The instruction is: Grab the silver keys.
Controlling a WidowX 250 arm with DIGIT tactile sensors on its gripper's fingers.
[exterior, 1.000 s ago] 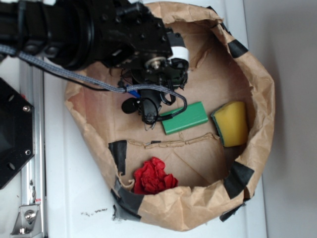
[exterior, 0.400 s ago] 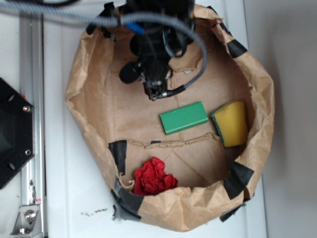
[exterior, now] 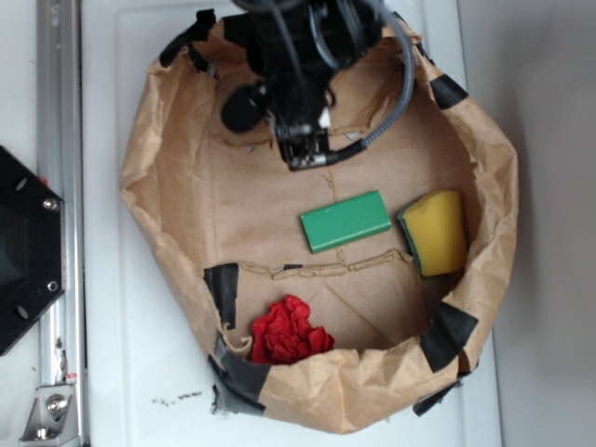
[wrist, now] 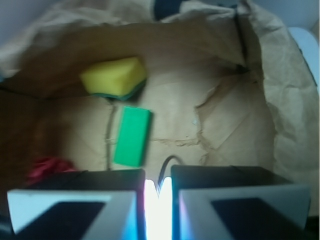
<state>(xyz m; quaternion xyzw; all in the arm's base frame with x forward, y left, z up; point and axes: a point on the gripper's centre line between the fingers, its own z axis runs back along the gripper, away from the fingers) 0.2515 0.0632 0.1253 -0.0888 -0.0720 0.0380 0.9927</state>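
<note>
My gripper (exterior: 303,160) hangs over the back part of the brown paper bag's floor. In the wrist view its two fingers stand almost together, shut (wrist: 158,187). A thin dark wire loop of the silver keys (wrist: 167,162) sticks out from between them, and a bright shine fills the narrow slot. The keys themselves are mostly hidden by the fingers. In the exterior view the black gripper body covers them.
A green block (exterior: 345,221) (wrist: 132,136) lies mid-floor. A yellow sponge (exterior: 436,231) (wrist: 114,76) lies beside it to the right, and a red cloth (exterior: 289,331) at the front. The bag's crumpled wall (exterior: 140,214) rings everything. A black base (exterior: 23,251) and a metal rail (exterior: 58,93) stand to the left.
The arm has pulled back from beside the green block toward the bag's rear wall. The floor spot where the gripper stood now shows only bare paper.
</note>
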